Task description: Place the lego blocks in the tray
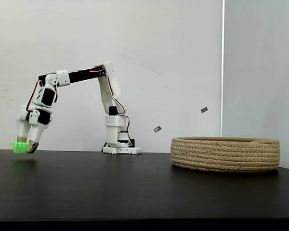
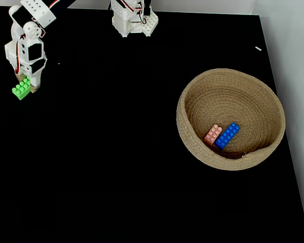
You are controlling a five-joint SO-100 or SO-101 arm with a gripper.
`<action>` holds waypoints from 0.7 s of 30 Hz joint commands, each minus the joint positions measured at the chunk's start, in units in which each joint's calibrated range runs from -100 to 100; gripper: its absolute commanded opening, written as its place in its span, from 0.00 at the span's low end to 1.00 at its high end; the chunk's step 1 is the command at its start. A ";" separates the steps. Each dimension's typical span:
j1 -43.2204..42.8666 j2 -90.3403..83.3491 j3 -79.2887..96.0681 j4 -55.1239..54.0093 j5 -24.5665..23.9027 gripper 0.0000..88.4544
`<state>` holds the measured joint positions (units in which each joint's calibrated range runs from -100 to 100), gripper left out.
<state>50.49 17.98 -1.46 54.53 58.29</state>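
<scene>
A bright green lego block (image 1: 19, 147) (image 2: 20, 89) is at the far left of the black table, at or just above its surface. My gripper (image 1: 29, 146) (image 2: 28, 84) points down and is shut on its right end. The tray, a round coiled-rope basket (image 1: 225, 154) (image 2: 185, 126), stands at the right. A pale pink lego block (image 2: 213, 133) and a long blue lego block (image 2: 227, 135) lie side by side inside it, near its front wall. In the low side-on fixed view the tray's wall hides its inside.
The arm's white base (image 1: 121, 144) (image 2: 134, 21) stands at the back of the black table (image 1: 111, 187) (image 2: 106, 152). A white wall rises behind it. A wide bare stretch of table lies between my gripper and the tray.
</scene>
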 commanded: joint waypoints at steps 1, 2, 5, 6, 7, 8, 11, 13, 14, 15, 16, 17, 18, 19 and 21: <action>-5.97 -13.42 -1.32 2.99 -6.25 0.00; -7.62 -15.06 -1.23 3.99 -7.81 0.00; -13.23 -20.39 -0.59 7.49 -11.48 0.00; -15.29 -22.11 0.04 8.66 -12.60 0.00; -17.51 -23.91 1.05 9.40 -13.82 0.00; -19.99 -25.63 1.87 10.07 -15.24 0.00; -28.06 -30.19 5.06 11.15 -19.83 0.00; -33.67 -32.60 7.61 11.07 -23.10 0.00; -36.47 -33.54 8.98 10.99 -24.57 0.00; -39.19 -34.58 10.44 10.82 -25.89 0.00; -42.08 -35.69 12.17 10.32 -27.45 0.00; -44.80 -36.64 13.91 9.90 -28.62 0.00; -47.69 -37.59 15.73 9.32 -29.84 0.00; -50.41 -38.45 17.46 7.99 -31.21 0.00; -55.85 -39.65 19.65 6.66 -33.11 0.00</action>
<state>3.99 -14.67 16.22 63.62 29.08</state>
